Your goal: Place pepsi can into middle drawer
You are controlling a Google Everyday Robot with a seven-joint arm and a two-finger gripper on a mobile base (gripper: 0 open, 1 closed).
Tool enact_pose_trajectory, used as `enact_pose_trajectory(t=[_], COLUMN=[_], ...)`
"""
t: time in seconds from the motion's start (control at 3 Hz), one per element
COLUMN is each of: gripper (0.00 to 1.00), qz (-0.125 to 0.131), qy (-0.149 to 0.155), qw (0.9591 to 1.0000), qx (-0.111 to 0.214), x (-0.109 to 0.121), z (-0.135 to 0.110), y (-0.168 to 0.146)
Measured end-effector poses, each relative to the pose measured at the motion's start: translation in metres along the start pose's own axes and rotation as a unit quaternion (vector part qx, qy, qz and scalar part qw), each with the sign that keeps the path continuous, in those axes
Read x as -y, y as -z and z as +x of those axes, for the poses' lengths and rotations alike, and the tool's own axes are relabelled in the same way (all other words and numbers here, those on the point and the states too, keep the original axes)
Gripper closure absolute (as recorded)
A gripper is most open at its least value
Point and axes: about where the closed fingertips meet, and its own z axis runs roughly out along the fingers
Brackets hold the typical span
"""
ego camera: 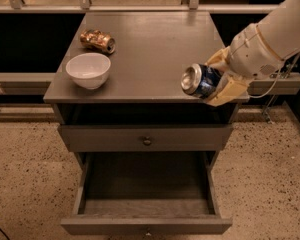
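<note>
My gripper (pixel 217 79) is shut on the pepsi can (pixel 199 80), a blue can with silver ends, held on its side with its silver end facing left. It hangs above the front right part of the cabinet top (pixel 150 49). The middle drawer (pixel 146 194) is pulled open below, wide, shallow and grey, with nothing inside. Its small knob (pixel 148 231) shows at the bottom edge. The can is well above the drawer and a little to its right.
A white bowl (pixel 88 70) stands on the cabinet top at the front left. A gold-brown can (pixel 97 40) lies on its side behind it. The upper drawer (pixel 147 137) with a knob is closed. Speckled floor surrounds the cabinet.
</note>
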Motion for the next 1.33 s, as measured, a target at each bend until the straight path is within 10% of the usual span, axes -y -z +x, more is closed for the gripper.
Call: enact_pose_trajectory(t=[0.67, 1.33], gripper=[1.0, 1.0], qz=[0.007, 0.017], qy=[-0.018, -0.118], qw=[0.9997, 0.984], qx=[0.016, 0.132], x=[-0.005, -0.088], z=[0.009, 0.058], y=[-0.021, -0.179])
